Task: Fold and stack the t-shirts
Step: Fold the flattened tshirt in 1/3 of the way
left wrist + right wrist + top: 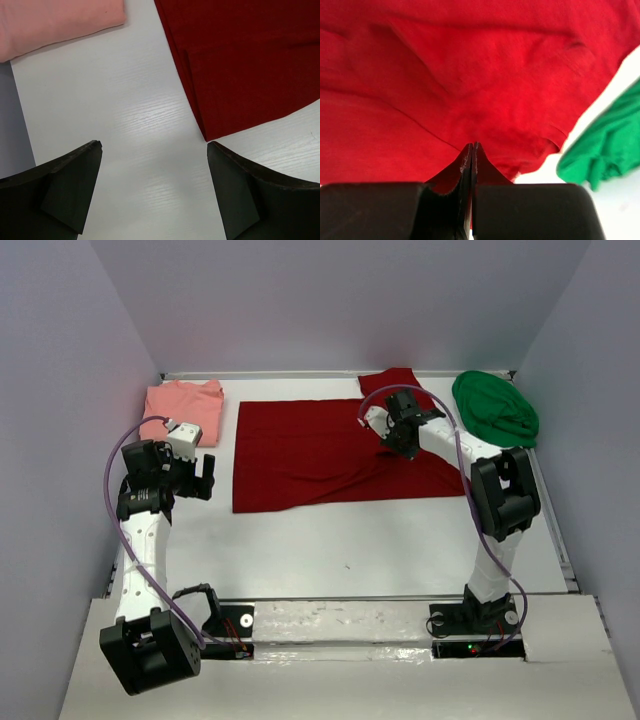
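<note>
Under the right claw [398,447], toward the far right of the table [350,550], lies the dark red t-shirt [320,455]. It is spread wide and mostly flat, with one sleeve poking out beyond the claw toward the back wall. The right wrist view gives us what the overhead view cannot. The two fingers are pressed tight together and a small ridge of red cloth rises up to their tips, so we read this claw as closed on a pinch of the shirt. From above we see only creases running out from that spot toward the shirt's near edge. To the right of this claw, parted from the red cloth by a strip of bare table, sits the green t-shirt [495,408], bunched in a loose heap at the far right corner. The wrist view catches only one edge of it.

The left claw [205,478] hangs above bare table with its fingers spread wide and nothing between them. Its own camera shows us a corner of the red shirt just ahead of the right finger, with doubled layers visible along that edge. The salmon-pink t-shirt [183,405] lies flat ahead and to the left. The overhead view shows the pink shirt folded into a neat block by the far left wall, its near edge partly covered by the left arm's wrist.
</note>
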Robot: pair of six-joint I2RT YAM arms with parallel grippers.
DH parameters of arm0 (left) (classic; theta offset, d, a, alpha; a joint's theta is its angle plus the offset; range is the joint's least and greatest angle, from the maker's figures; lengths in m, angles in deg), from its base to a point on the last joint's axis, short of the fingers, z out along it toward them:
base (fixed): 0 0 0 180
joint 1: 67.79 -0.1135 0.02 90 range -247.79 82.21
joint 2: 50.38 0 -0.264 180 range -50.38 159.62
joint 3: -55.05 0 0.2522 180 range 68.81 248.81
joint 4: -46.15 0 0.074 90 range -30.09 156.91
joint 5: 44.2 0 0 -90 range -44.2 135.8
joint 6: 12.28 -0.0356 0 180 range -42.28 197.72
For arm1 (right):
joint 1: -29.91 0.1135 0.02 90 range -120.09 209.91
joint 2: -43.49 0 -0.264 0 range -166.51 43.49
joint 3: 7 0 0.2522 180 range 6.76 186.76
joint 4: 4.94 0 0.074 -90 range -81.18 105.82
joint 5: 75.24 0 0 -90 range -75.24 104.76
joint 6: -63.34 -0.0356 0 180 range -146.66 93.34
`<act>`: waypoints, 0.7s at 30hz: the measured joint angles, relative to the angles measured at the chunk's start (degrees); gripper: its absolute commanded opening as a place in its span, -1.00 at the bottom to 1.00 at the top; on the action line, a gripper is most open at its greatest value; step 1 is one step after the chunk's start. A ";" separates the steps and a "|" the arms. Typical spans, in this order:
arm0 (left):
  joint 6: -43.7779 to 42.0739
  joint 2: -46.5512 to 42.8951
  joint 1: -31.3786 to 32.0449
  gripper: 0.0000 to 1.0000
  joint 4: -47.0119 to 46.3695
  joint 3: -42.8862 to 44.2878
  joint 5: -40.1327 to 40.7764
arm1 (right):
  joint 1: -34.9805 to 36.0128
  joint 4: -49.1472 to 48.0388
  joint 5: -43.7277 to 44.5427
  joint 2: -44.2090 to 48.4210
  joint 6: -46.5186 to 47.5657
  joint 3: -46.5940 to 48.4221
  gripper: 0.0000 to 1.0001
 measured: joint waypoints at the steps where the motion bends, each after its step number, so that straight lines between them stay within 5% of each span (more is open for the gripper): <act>1: 0.00 0.00 0.00 0.93 0.00 0.00 0.00 | 0.00 0.79 -1.22 -0.17 -0.74 0.79 -1.00; 21: -0.02 0.83 0.00 0.93 0.02 0.02 -0.02 | 0.00 7.69 -12.04 -7.02 -6.93 7.26 -1.00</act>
